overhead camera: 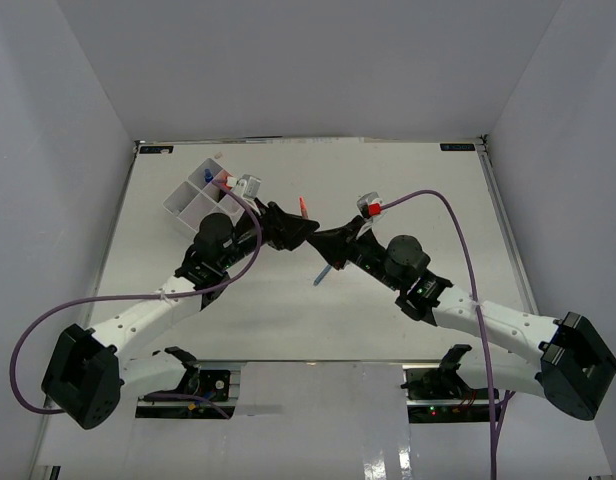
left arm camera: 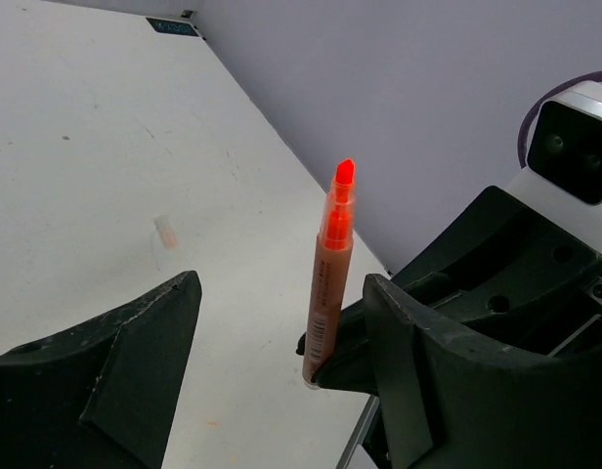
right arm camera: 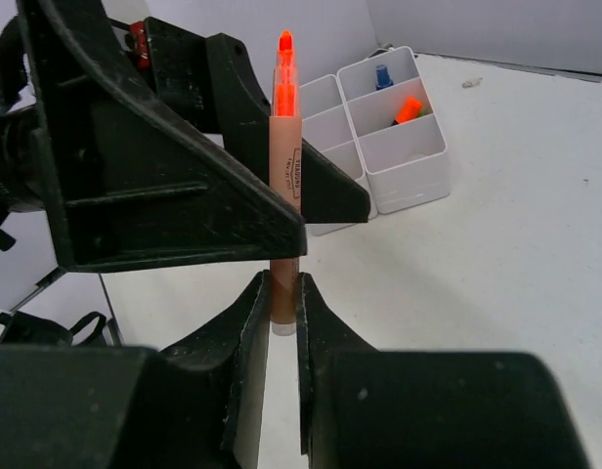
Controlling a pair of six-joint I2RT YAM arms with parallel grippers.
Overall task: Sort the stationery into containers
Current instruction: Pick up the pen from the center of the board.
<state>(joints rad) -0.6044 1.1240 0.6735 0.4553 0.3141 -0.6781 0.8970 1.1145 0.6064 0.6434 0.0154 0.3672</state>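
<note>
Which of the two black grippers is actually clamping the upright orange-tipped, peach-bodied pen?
The right gripper: it is shut on the lower end of the orange-tipped, peach-bodied pen. The left gripper only stands open around it.

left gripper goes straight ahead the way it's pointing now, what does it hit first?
Most likely the orange highlighter. It stands upright in line with the gap between the open fingers of the left gripper, clamped at its base by the right gripper. Exact depth is unclear.
</note>
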